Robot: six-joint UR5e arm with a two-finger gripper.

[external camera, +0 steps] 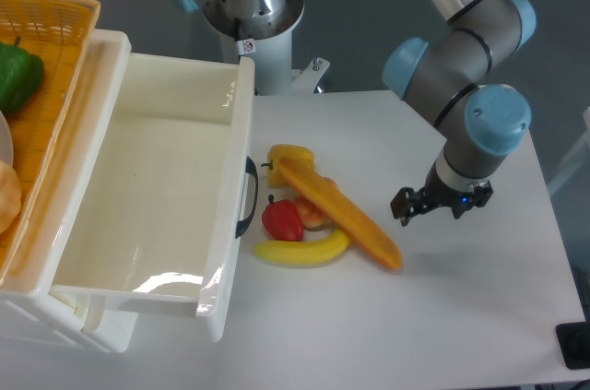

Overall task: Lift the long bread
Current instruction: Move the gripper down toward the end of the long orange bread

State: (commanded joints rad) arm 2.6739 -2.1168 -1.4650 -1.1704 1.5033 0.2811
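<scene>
One approach step in hand: gripper (412,205) hovering with jaws spread, holding nothing. Long bread (339,213) lying just left of it, slanted across banana (302,250). Next: shifting left, lowering, straddling, closing.

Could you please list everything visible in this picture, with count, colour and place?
long bread: one, orange-golden, table centre, lying diagonally across the other food
banana: one, yellow, below the bread
red pepper: one, red, beside the bin handle
yellow pepper: one, yellow, at the bread's upper end
bin: one, white, left
basket: one, orange, top left
green pepper: one, green, in the basket
table: one, white
arm: one, grey and blue, right
tool: one, dark, right of the bread
</scene>
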